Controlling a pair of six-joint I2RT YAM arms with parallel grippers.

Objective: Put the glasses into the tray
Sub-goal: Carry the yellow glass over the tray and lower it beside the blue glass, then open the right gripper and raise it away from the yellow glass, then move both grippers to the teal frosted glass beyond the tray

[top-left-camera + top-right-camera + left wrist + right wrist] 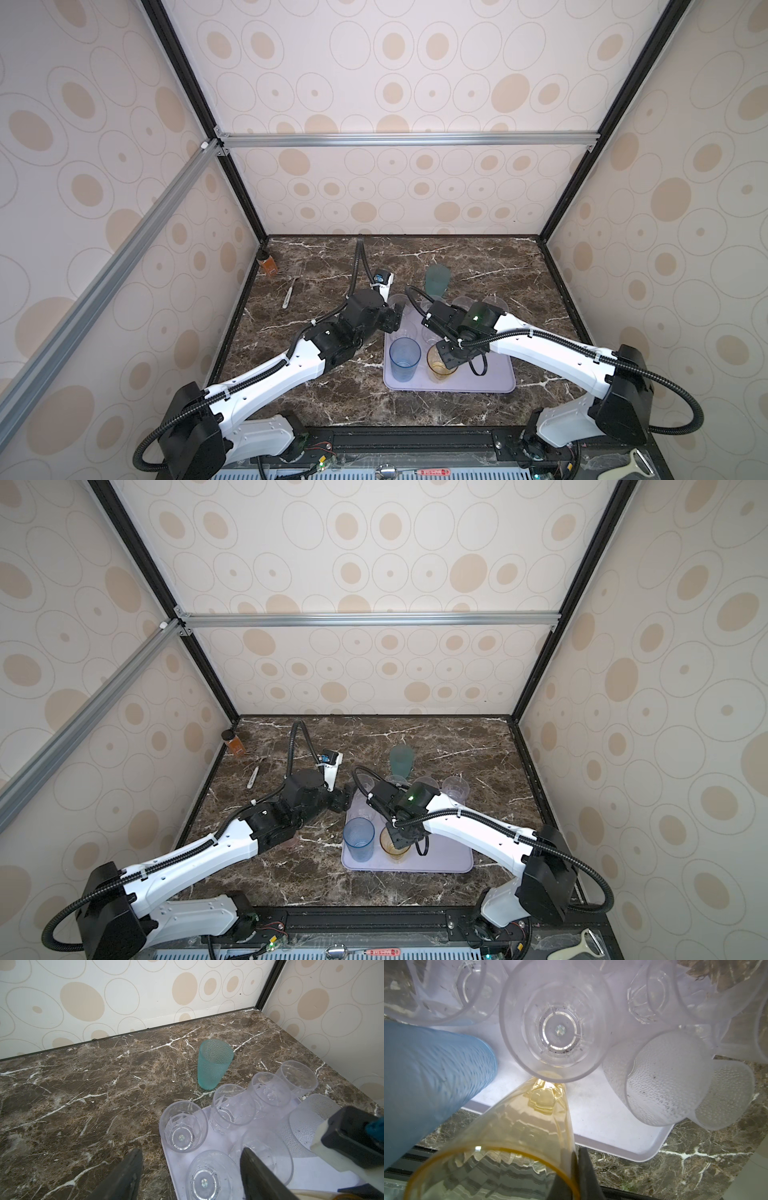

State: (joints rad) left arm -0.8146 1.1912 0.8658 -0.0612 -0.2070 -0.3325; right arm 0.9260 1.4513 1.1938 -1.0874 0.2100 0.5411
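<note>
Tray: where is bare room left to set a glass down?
Bare: the near right part of the tray, between the amber glass, the frosted glass and the near rim. Crowded: the far half, packed with clear tumblers; the blue glass fills the near left corner.

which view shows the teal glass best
Left wrist view: the teal glass stands whole and upright on the marble, just beyond the tray. Both top views show it small and far off. The right wrist view misses it.
</note>
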